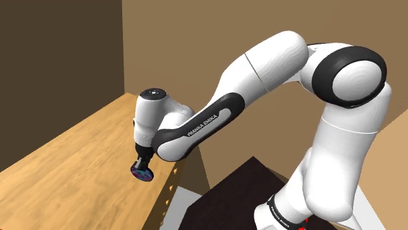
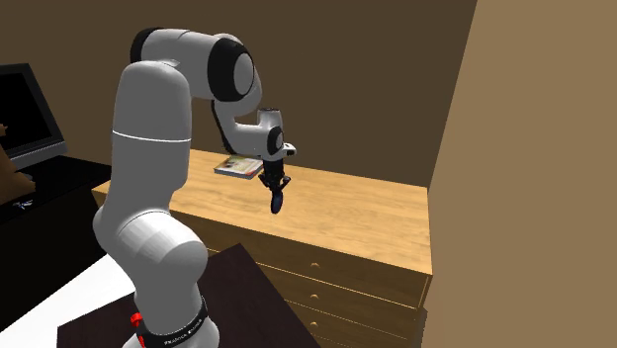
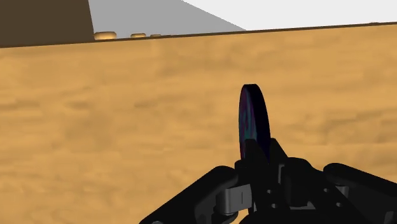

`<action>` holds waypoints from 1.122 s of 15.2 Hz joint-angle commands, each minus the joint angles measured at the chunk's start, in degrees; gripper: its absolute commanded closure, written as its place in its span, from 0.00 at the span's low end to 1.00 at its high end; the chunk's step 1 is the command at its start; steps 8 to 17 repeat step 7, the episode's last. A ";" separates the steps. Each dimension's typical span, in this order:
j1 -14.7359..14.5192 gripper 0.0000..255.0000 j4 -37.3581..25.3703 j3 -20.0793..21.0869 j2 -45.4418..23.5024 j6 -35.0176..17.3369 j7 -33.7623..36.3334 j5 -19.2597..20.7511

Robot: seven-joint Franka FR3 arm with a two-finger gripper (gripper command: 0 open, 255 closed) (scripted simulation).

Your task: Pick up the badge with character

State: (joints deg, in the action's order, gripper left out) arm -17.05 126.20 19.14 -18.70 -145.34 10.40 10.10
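A round dark badge [image 3: 253, 121] with a purple and blue picture on its face stands edge-on between my black fingers, clasped there. In the shoulder view the badge [image 1: 142, 174] hangs at the tip of my gripper [image 1: 141, 168], a little above the wooden dresser top [image 1: 72, 150] near its front edge. From the second exterior view the gripper [image 2: 278, 198] points down with the badge [image 2: 278, 205] lifted off the wood.
A flat book or case [image 2: 238, 166] lies on the dresser top behind the arm in the second exterior view. Drawers with small knobs [image 2: 316, 265] run below the front edge. Brown walls close in behind and beside the dresser. A dark monitor [image 2: 25, 114] stands far left.
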 commanded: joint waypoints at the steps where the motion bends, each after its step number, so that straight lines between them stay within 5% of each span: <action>1: 0.22 1.00 -0.05 0.49 1.33 1.33 -0.39 -0.80; 17: 0.76 1.00 -0.36 1.23 3.89 4.02 -1.47 -2.38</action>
